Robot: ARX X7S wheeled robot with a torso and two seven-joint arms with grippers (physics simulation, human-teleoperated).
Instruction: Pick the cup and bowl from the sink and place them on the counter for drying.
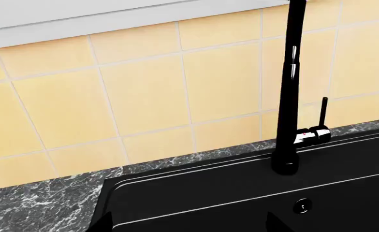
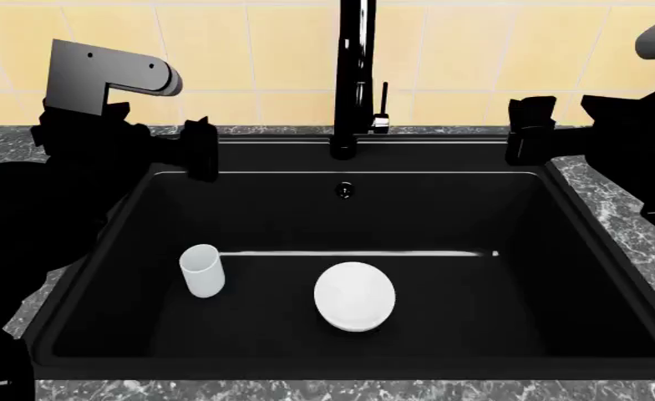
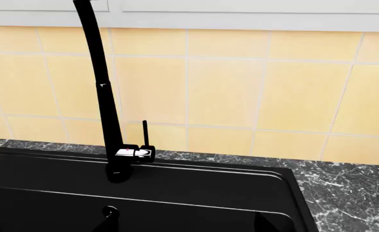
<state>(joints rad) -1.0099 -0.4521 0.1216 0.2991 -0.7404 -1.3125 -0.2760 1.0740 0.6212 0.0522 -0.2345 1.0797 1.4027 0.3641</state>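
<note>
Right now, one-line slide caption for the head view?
White cup and bowl sit apart in the black sink; both grippers hover above its rim.

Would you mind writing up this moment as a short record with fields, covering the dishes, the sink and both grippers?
cup: upright on the sink floor, toward the robot's left
bowl: on the sink floor near the middle, apart from the cup
sink: black basin, faucet at its back rim
counter: dark marble, no dishes on it yet
left gripper: above the sink's back left corner, holding nothing, jaw state unclear
right gripper: above the back right corner, holding nothing, jaw state unclear
task progress: neither dish picked yet
</note>
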